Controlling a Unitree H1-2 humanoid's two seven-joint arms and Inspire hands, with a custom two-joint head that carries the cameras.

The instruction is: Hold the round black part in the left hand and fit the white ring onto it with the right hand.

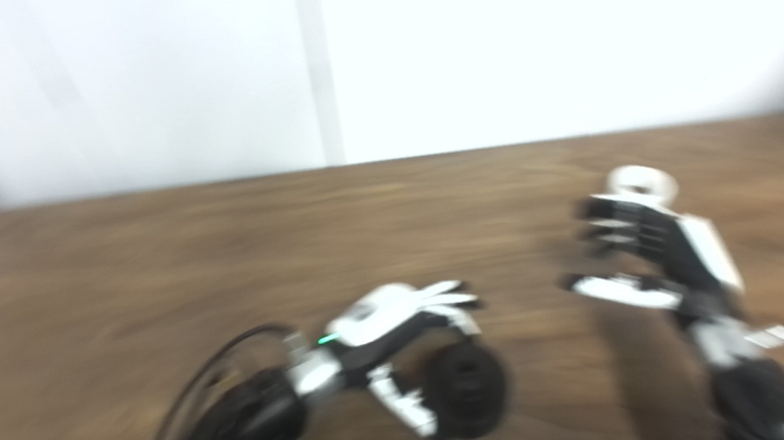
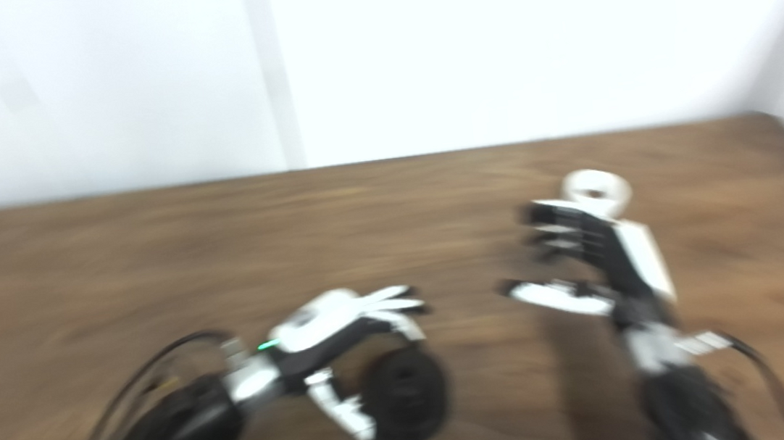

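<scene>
Round black part (image 1: 466,388) on brown wooden table (image 1: 150,274), left hand (image 1: 392,322) cupped around it, right hand (image 1: 657,250) released, white wall (image 1: 490,42) behind

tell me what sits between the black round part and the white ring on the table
Only the right hand, open, beside the white ring. Otherwise bare wooden table separates it from the black round part by the left hand, in both eye views.

Round part (image 1: 466,387) black; ring (image 1: 642,183) white; table (image 1: 150,274) brown woodgrain; wall (image 1: 490,42) white.
</scene>
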